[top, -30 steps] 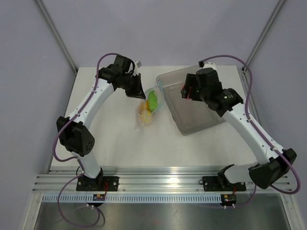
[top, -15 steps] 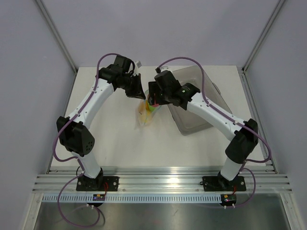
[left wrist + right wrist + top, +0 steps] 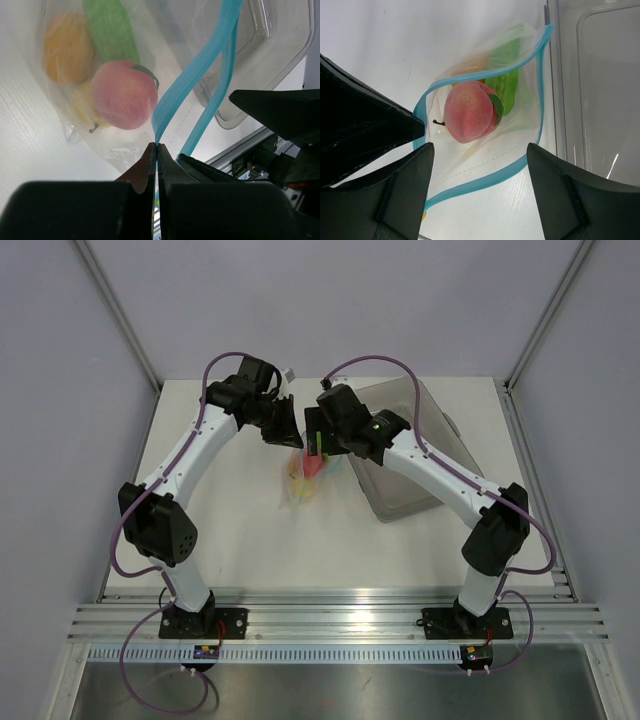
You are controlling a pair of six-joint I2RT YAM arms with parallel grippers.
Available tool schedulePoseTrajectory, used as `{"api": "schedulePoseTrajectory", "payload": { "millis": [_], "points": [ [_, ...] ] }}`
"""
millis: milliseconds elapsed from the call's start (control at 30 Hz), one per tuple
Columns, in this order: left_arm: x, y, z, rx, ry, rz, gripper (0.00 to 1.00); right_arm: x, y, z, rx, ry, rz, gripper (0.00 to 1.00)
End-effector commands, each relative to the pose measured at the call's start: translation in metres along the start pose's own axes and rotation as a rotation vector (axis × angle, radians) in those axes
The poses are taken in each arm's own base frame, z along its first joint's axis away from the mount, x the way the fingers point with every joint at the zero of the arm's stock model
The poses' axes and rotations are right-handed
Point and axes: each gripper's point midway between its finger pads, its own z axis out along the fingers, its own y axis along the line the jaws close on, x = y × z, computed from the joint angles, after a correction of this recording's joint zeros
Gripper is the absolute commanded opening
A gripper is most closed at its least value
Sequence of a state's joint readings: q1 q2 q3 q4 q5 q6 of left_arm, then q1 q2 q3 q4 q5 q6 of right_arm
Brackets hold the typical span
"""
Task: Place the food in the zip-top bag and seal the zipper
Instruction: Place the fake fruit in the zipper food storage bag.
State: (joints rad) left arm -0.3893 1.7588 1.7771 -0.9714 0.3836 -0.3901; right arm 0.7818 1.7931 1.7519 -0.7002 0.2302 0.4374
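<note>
The clear zip-top bag (image 3: pixel 303 483) lies on the white table with its mouth held open. My left gripper (image 3: pixel 158 146) is shut on one end of the light blue zipper (image 3: pixel 197 75), at the bag's upper left (image 3: pixel 287 430) in the top view. Inside lie the food pieces: a red-pink one (image 3: pixel 469 111), a green one (image 3: pixel 505 80), an orange one (image 3: pixel 67 47) and a yellow one (image 3: pixel 86 106). My right gripper (image 3: pixel 480 149) hangs open over the mouth (image 3: pixel 316 447), holding nothing; the red-pink piece lies just beyond its fingers.
A grey translucent tray (image 3: pixel 425 455) sits right of the bag, its edge close to the bag's side (image 3: pixel 600 90). The left gripper's dark body (image 3: pixel 360 125) is close beside my right fingers. Metal rails run along the table's near edge.
The right arm swung left from over the tray to the bag's mouth and its jaws widened. The red-pink piece now lies inside the bag. The left arm stayed put.
</note>
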Motion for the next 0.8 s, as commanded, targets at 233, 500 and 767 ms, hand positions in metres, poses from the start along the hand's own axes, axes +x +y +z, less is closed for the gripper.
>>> {"api": "schedulePoseTrajectory", "payload": {
  "millis": [233,500,767],
  "points": [
    [-0.008,-0.010,-0.017,0.025,-0.062,0.070,0.00,-0.058,-0.053,-0.032,-0.010,-0.120,0.152,0.86],
    [-0.008,-0.011,-0.016,0.033,-0.057,0.081,0.00,-0.082,-0.041,0.003,-0.135,-0.048,0.231,0.95],
    [-0.011,-0.013,-0.020,0.033,-0.057,0.108,0.00,-0.070,-0.022,0.037,-0.215,0.042,0.287,0.64]
  ]
}}
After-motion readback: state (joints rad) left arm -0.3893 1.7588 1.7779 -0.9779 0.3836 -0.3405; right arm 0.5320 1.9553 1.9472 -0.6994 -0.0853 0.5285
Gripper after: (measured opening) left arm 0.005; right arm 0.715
